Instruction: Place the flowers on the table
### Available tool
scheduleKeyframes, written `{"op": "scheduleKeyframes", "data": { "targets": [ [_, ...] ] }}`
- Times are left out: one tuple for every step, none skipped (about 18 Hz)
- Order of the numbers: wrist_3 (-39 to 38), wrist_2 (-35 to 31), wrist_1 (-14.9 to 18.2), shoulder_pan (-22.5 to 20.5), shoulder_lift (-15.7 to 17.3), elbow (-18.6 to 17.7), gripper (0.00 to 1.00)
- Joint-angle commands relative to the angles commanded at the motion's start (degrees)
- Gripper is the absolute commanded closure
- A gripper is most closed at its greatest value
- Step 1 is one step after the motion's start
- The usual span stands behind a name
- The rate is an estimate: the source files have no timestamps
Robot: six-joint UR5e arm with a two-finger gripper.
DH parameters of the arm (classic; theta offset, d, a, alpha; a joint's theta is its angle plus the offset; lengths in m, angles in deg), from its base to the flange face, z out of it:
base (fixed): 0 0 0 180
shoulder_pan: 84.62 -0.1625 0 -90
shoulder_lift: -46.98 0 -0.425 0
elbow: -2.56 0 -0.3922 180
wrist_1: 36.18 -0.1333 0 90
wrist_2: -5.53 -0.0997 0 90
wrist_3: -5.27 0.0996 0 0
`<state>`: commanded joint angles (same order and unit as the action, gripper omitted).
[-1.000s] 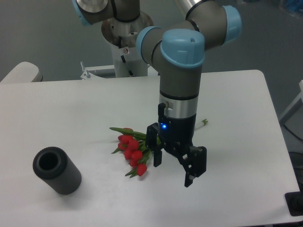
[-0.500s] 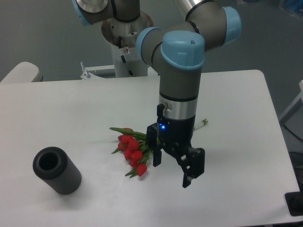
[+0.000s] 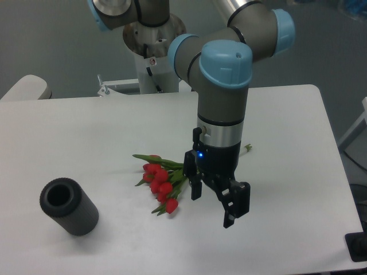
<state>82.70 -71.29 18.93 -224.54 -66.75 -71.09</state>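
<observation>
The flowers (image 3: 161, 182), a small bunch of red tulips with green leaves, lie flat on the white table (image 3: 86, 132) near its middle. Their stems run right behind the arm, and the stem tip (image 3: 247, 148) shows past it. My gripper (image 3: 213, 205) hangs just right of the blooms, above the table. Its two black fingers are spread apart with nothing between them. The left finger stands close to the blooms but I cannot tell if it touches them.
A dark grey ribbed hollow cylinder (image 3: 69, 205) stands upright at the front left of the table. The robot base (image 3: 152, 51) stands at the back edge. A black object (image 3: 356, 247) sits at the front right corner.
The gripper and arm have shifted slightly to the right, away from the blooms. The flowers have stayed in place on the table.
</observation>
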Motion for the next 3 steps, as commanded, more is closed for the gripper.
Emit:
{"op": "scheduleKeyframes", "data": {
  "targets": [
    [0.0,-0.09,0.0,0.0,0.0,0.0,0.0],
    [0.0,-0.09,0.0,0.0,0.0,0.09,0.0],
    [0.0,-0.09,-0.09,-0.17,0.0,0.09,0.0]
  ]
}}
